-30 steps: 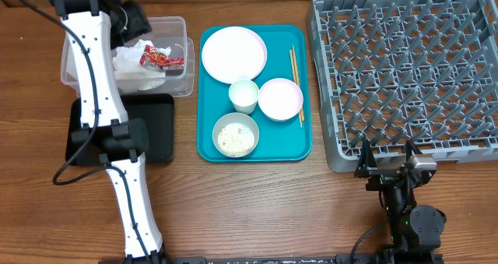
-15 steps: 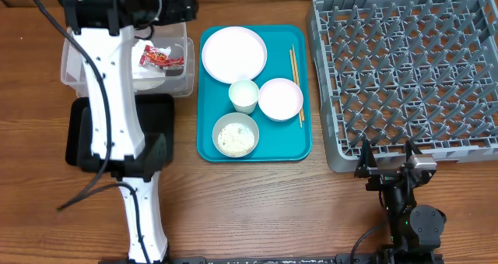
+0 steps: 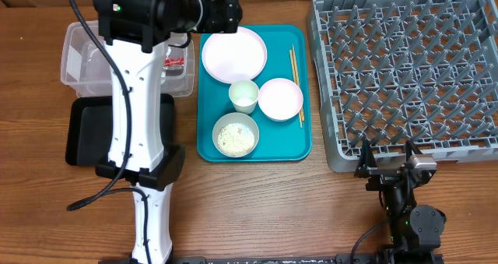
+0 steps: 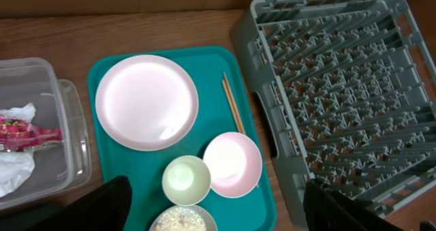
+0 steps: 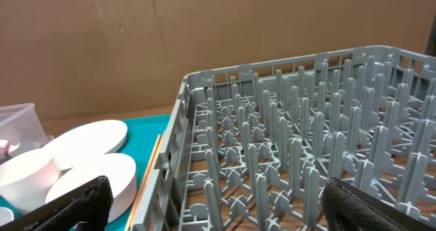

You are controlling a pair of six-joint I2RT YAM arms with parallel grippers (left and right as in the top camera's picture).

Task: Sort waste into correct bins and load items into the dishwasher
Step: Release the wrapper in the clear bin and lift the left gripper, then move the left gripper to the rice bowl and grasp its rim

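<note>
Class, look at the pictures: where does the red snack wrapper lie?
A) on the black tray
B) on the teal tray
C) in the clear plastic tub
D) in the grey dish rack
C: the left wrist view shows the red wrapper lying inside the clear tub, beside the white napkin.

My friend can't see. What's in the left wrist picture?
A teal tray holds a white plate, chopsticks, an empty bowl, a small cup and a bowl of rice. A grey dish rack sits to its right, and a clear tub with a red wrapper and napkin to its left.
</note>
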